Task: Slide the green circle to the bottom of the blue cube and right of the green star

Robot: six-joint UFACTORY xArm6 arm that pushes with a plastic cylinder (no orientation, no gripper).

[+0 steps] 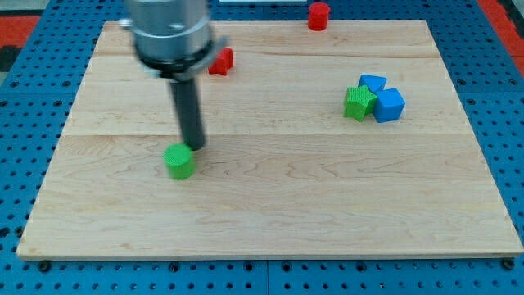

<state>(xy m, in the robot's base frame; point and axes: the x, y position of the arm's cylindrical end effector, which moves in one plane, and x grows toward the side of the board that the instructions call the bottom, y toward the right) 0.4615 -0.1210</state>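
The green circle [179, 161] is a short green cylinder on the wooden board, left of centre. My tip [195, 147] stands just above and to the right of it, touching or nearly touching its upper right edge. The green star [359, 102] sits far off at the view's right. The blue cube [389, 105] touches the star's right side. A second blue block [372, 83] sits just above those two, touching them.
A red block [220, 61] lies near the view's top, partly behind the arm's grey body [169, 33]. A red cylinder [318, 15] stands at the board's top edge. The wooden board [270, 213] lies on a blue perforated table.
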